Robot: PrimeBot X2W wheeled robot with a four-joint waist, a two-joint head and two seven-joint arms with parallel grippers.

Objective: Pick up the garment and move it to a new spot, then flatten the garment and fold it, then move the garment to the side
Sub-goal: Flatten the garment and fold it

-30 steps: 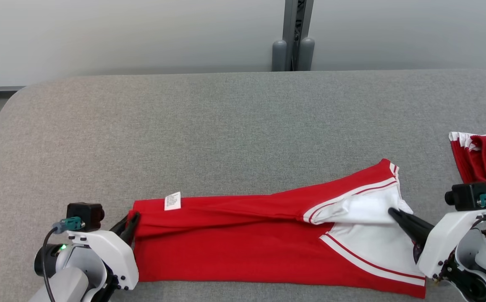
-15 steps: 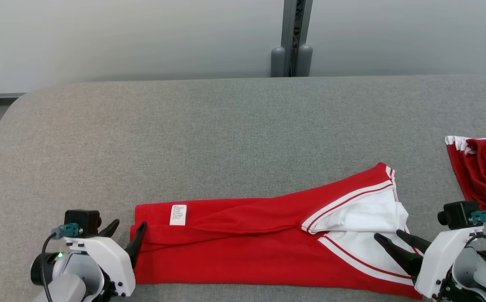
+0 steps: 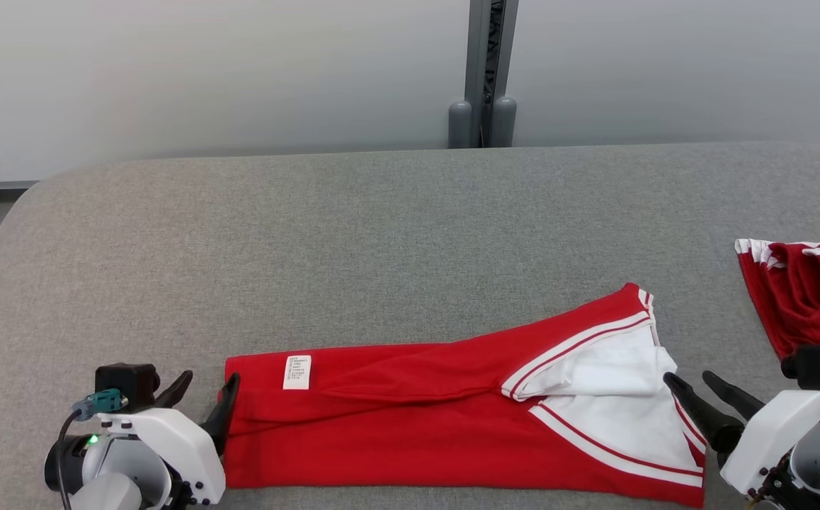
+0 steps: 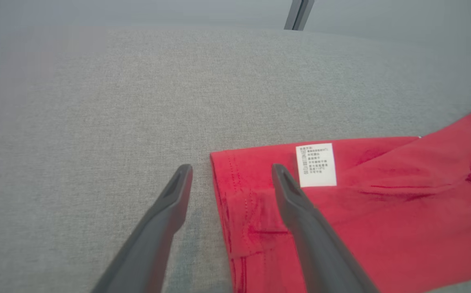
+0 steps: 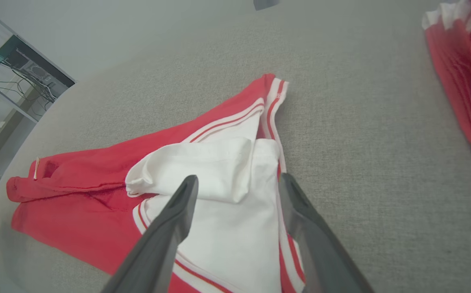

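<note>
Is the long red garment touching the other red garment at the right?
Apart: the head view shows bare table between the long red garment and the other red garment.

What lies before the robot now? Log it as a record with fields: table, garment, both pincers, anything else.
table: grey, cloth-covered
garment: red with a white, red-striped right end; lies in a long band, not held
label: white, near the garment's left end
left pincer: open, astride the garment's left hem, one finger over cloth, one over table
right pincer: open, over the white end, gripping nothing
other: second red garment, bunched at the table's right side
</note>
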